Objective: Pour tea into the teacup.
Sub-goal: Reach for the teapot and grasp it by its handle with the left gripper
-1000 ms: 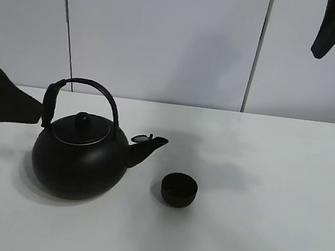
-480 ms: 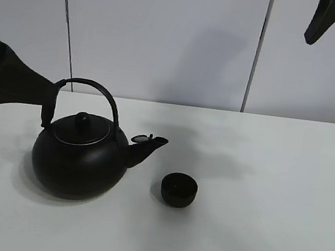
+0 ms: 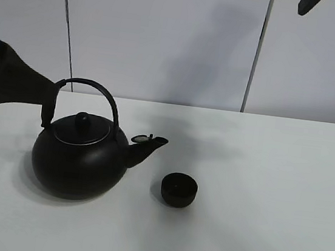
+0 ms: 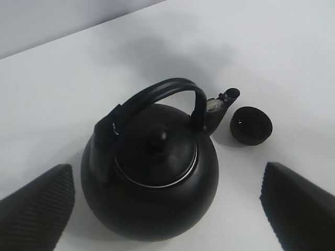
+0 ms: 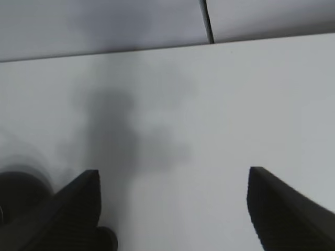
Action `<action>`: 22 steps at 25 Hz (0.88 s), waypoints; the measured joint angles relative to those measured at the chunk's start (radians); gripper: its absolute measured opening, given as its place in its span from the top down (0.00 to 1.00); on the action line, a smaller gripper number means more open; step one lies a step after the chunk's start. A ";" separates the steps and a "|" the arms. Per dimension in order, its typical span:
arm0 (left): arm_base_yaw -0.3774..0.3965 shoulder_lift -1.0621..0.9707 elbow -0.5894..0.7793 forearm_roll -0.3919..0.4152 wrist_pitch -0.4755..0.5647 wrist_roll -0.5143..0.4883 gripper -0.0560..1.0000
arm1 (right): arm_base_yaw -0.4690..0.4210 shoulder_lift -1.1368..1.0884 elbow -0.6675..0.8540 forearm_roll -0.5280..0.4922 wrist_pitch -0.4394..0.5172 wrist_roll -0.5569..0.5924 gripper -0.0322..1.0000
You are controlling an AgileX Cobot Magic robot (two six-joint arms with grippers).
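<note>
My left gripper [image 4: 165,172] spread wide, empty, close by the kettle [image 3: 77,160] handle, my right gripper [image 5: 172,175] parted, empty, high above, 1 teacup [image 3: 179,189] upright just beside the kettle's spout

The exterior high camera stands in front of the white table [image 3: 283,176] and above it, tilted down and facing the panelled wall [image 3: 166,39]; it takes in the kettle [image 3: 78,157] and the teacup [image 3: 179,190] from a middling distance; the left wrist camera looks steeply down from close above the kettle's handle side, with spout and teacup beyond, so these two views share both vessels; the right wrist camera hangs high, facing bare table and a wall seam, which it shares with the exterior view.
</note>
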 joint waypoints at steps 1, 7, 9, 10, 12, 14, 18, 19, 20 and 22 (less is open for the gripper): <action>-0.001 0.000 0.000 0.004 -0.011 -0.014 0.29 | 0.000 0.000 0.000 0.000 -0.019 0.000 0.45; -0.021 0.000 -0.016 0.429 -0.203 -0.513 0.29 | 0.000 0.000 0.000 0.001 -0.124 0.000 0.45; -0.046 -0.009 -0.031 0.652 -0.287 -0.805 0.29 | 0.000 0.000 0.000 0.003 -0.144 0.000 0.45; -0.064 -0.023 -0.032 0.766 -0.338 -0.972 0.29 | 0.000 0.000 0.000 0.003 -0.152 0.000 0.45; -0.108 -0.060 -0.023 0.974 -0.454 -1.282 0.29 | 0.000 0.000 0.000 0.003 -0.164 0.000 0.45; -0.157 -0.086 0.009 1.155 -0.591 -1.528 0.29 | 0.000 0.000 0.000 0.003 -0.169 0.000 0.45; -0.208 -0.093 0.128 1.456 -0.855 -1.905 0.29 | 0.000 0.000 0.000 0.003 -0.169 0.000 0.45; -0.208 -0.093 0.149 1.495 -0.889 -1.948 0.29 | 0.000 0.000 0.000 0.003 -0.169 0.000 0.45; -0.208 -0.093 0.170 1.528 -0.913 -1.978 0.29 | 0.000 0.000 0.000 0.003 -0.169 0.000 0.45; -0.207 -0.093 0.199 1.561 -0.941 -1.992 0.29 | 0.000 0.000 0.000 0.003 -0.169 0.000 0.45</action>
